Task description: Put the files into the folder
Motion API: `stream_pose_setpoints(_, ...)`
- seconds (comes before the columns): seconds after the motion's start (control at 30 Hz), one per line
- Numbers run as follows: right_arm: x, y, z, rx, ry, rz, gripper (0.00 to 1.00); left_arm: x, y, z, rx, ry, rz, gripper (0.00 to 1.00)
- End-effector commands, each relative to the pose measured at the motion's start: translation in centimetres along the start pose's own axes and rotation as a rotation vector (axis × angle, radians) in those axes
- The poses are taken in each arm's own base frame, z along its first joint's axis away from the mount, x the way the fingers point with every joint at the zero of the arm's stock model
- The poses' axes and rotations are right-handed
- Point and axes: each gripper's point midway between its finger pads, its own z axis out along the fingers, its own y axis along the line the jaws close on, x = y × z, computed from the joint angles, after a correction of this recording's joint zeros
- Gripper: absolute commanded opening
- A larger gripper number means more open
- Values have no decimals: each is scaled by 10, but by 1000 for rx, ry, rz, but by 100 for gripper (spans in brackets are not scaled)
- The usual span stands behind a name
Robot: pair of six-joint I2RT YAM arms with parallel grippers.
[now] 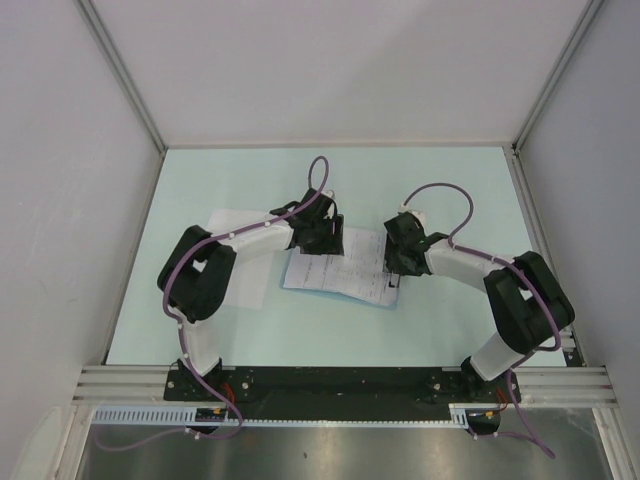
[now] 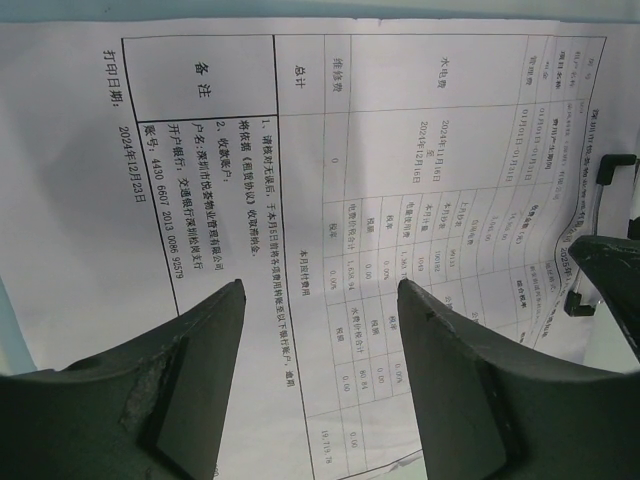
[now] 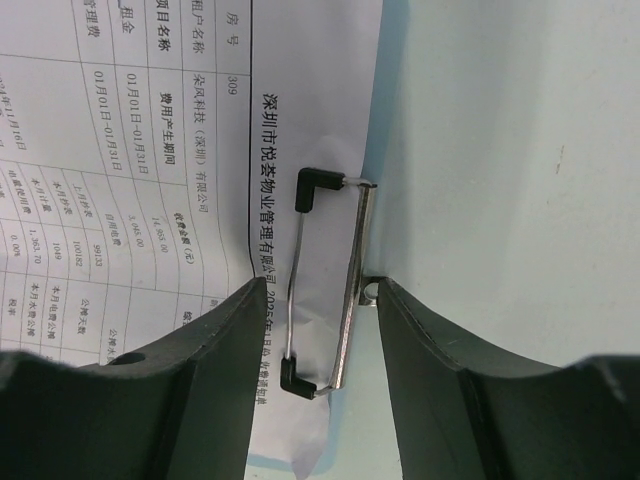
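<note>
Both arms at the middle of the mint tabletop, over a printed sheet of the files that lies flat on the pale-blue folder. The sheet's long axis runs across the table, from the right arm's side toward the left arm's. A second, loose white sheet lies apart, under the left arm. The folder's wire clip sits at the sheet's heading end, the end nearer the right arm, with its metal bar parallel to that short edge. The right gripper has its jaws apart and straddling the clip, one finger close on either side; contact cannot be confirmed. The left gripper hangs with jaws wide and empty above the foot half of the sheet. Judged step: working the clip. This falls to the right arm, since the bar runs across that gripper's closing line.
</note>
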Motion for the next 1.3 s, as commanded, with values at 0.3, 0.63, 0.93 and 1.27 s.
stream_pose_setpoints(0.3, 3, -9, 14, 50, -6, 21, 44, -12, -14, -4, 30, -36, -20, 69)
stream_pose_setpoints(0.63, 16, -14, 17, 29, 8, 50, 16, 1, 2, 11, -35, -7, -43, 69)
stream_pose_setpoints(0.93, 14, -7, 17, -85, -18, 75, 0, 11, 30, 20, -136, 5, -69, 69)
stream_pose_setpoints(1.27, 24, -3, 20, -237, 4, 131, 0, 30, 58, 24, -219, 55, -106, 69)
